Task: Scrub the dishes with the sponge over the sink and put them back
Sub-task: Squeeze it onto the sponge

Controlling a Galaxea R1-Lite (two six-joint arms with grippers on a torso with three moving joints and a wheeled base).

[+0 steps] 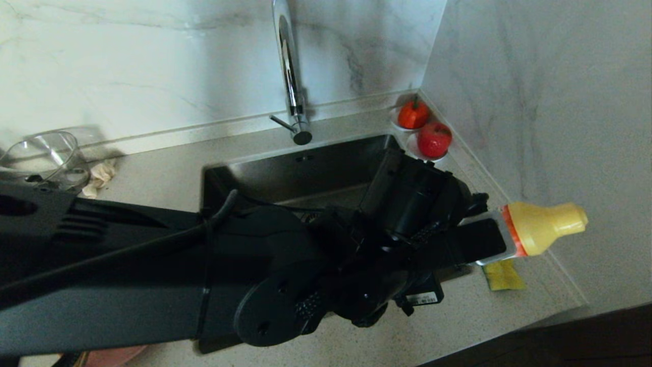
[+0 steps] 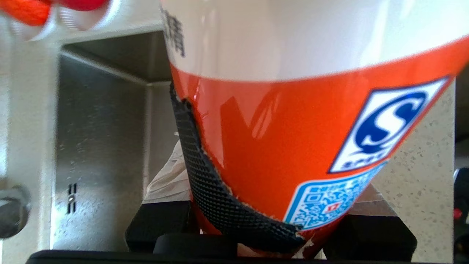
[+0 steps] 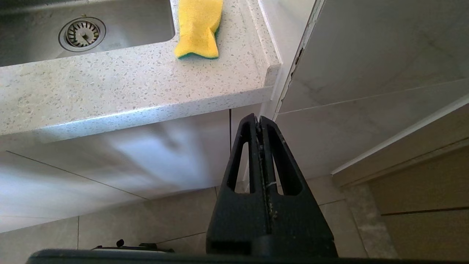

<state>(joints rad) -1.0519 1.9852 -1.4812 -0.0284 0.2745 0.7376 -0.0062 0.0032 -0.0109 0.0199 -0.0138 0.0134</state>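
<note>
Orange and white plastic fills your left wrist view: the left tool [image 1: 501, 239] grasps a dish-soap bottle [image 1: 542, 228], its black mesh pad [image 2: 205, 176] pressed against the orange label. From the head, you see the bottle lying tipped nearly level, yellow cap pointing toward the right wall, held over the bench [image 1: 458, 316] just right of the sink [image 1: 305, 173]. Your left arm stretches across the basin and hides most of it. The sponge [image 1: 503, 275] lies on the bench below the bottle, close to the sink's right edge, yellow side up. Your right tool [image 3: 261, 124] hangs clenched higher than the bench top, in front of the cabinet, holding nothing. Two red fruits [image 1: 423, 127] sit in the back corner, and a clear glass bowl [image 1: 43, 158] stands far left beside a beige rag [image 1: 99, 176]. A sliver of pink plate [image 1: 114, 355] shows under the arm.
</note>
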